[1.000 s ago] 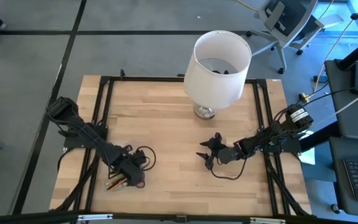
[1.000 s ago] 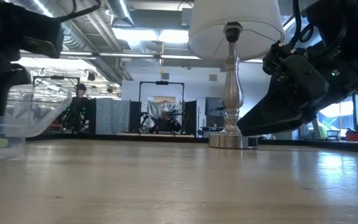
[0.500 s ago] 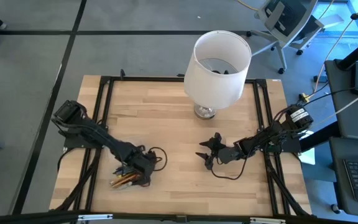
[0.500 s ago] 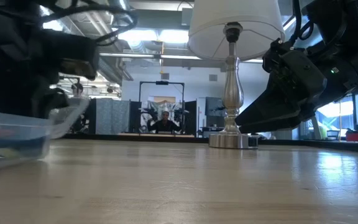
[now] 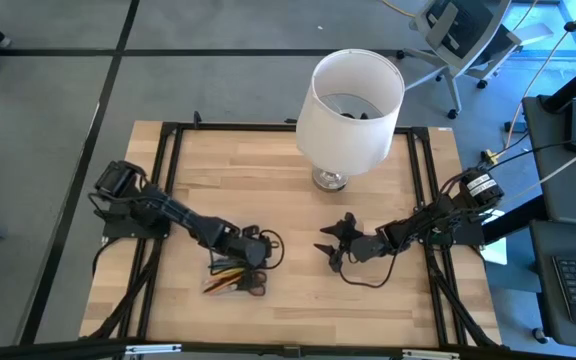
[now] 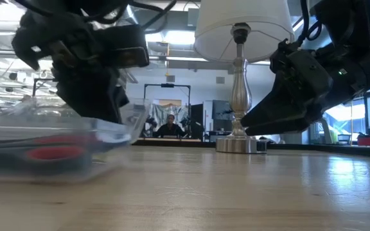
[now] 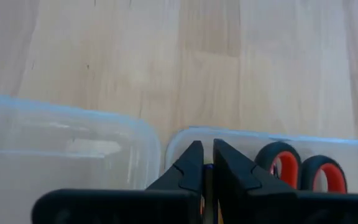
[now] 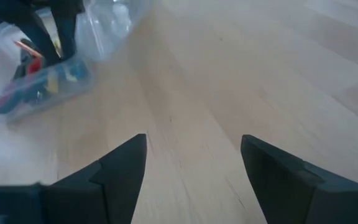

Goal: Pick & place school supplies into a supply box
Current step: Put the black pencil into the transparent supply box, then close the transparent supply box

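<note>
The supply box (image 5: 230,282) is clear plastic and lies on the wood table left of the middle, near the front. Inside it are yellow and orange pencils (image 5: 224,279) and red-handled scissors (image 7: 300,171). My left gripper (image 7: 207,163) slants down onto the box with its fingers shut on the box's rim; in the low view it (image 6: 105,106) stands over the box's right end. My right gripper (image 5: 332,250) hovers low over the table right of the middle, open (image 8: 194,158), pointing at the box (image 8: 39,81) with nothing between its fingers. My left gripper is shut on the box at its rim near a rounded corner (image 7: 169,146). The fingers come slanting down from the table's left and far side. Their own tips hide the exact place of contact. The box's bottom (image 6: 56,170) lies on the table.
A tall lamp with a big white shade (image 5: 353,105) stands on its metal base (image 5: 330,180) at the table's far middle. A black frame (image 5: 163,200) runs along the table's edges. Bare wood (image 5: 298,300) lies between the two grippers. A person (image 6: 170,125) sits far behind.
My left gripper has gone toward the table's right edge and turned at the wrist. The box with the supplies has slid along the table with it, from near the left frame toward the middle.
</note>
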### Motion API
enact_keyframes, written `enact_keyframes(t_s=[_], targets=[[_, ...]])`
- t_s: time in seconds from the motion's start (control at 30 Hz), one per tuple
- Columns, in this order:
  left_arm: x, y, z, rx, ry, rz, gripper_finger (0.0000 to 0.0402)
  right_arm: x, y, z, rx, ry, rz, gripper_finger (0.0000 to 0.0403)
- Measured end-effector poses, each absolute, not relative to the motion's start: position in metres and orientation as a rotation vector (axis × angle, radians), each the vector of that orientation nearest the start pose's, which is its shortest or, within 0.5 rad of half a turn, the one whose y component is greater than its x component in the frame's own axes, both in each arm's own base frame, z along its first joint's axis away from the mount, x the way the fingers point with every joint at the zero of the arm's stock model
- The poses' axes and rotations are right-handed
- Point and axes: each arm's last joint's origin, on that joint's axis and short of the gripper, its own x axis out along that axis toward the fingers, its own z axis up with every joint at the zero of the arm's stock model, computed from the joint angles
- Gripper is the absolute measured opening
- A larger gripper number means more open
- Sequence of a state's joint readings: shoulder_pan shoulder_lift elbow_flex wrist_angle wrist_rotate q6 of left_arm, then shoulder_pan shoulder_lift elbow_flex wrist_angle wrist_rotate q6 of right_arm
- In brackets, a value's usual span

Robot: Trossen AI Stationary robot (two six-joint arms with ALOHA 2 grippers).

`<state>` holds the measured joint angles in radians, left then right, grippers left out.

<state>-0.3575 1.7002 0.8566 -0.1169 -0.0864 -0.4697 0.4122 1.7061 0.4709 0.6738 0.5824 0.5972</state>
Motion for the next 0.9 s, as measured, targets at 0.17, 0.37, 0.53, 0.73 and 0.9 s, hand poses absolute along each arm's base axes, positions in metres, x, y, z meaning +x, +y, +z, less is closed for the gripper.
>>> enact_keyframes(t_s=[0.17,0.37,0.53,0.73,0.9], targets=[[0.300,-0.108,0.139,-0.199,0.987,-0.089,0.0020,0.255,0.094,0.106,0.323,0.408,-0.299,0.0265],[0.300,-0.108,0.140,-0.237,0.991,-0.082,0.0036,0.255,0.094,0.106,0.321,0.409,-0.299,0.0265],[0.300,-0.109,0.144,-0.255,0.995,-0.099,0.0065,0.255,0.094,0.106,0.318,0.409,-0.299,0.0265],[0.303,-0.110,0.166,-0.235,0.997,-0.121,0.0093,0.255,0.094,0.106,0.317,0.410,-0.299,0.0265],[0.299,-0.116,0.192,-0.213,1.071,-0.146,0.0099,0.255,0.094,0.106,0.317,0.410,-0.299,0.0265]])
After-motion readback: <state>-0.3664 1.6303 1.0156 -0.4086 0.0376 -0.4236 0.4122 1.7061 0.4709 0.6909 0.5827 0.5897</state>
